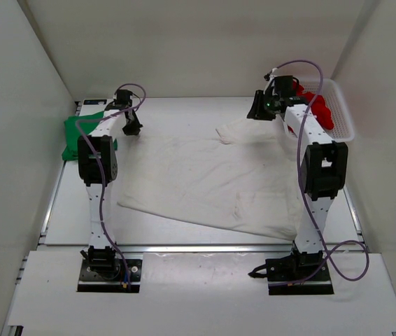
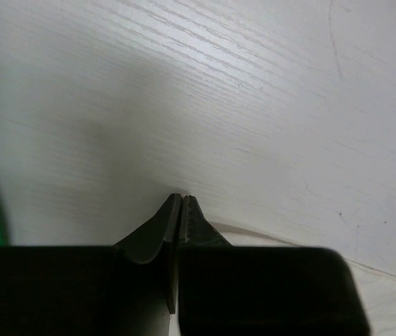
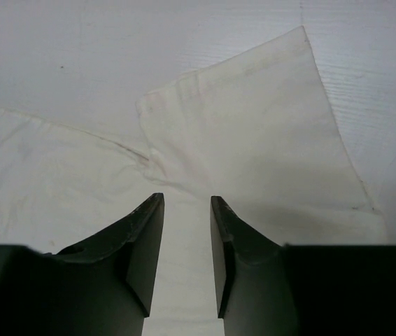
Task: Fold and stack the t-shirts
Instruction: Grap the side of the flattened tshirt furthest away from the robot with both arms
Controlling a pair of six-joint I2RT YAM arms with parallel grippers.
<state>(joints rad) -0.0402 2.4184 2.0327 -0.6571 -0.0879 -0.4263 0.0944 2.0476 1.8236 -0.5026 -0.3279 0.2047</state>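
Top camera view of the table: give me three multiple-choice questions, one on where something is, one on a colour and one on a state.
1. Where is the red shirt?
A. In the basket at the far right
B. Spread out in the middle of the table
C. Under the left arm's base

2. What colour is the spread-out shirt in the middle of the table?
A. Green
B. White
C. Red

3. How do the right arm's fingers stand?
A. Pressed together
B. Apart, gripping nothing
C. Closed on a red cloth

Answers:
1 A, since the red shirt lies bunched inside the basket in the top view.
2 B, since the spread-out shirt shows white in the top and right wrist views.
3 B, since the right wrist view shows a clear gap between the right arm's fingers above the cloth.
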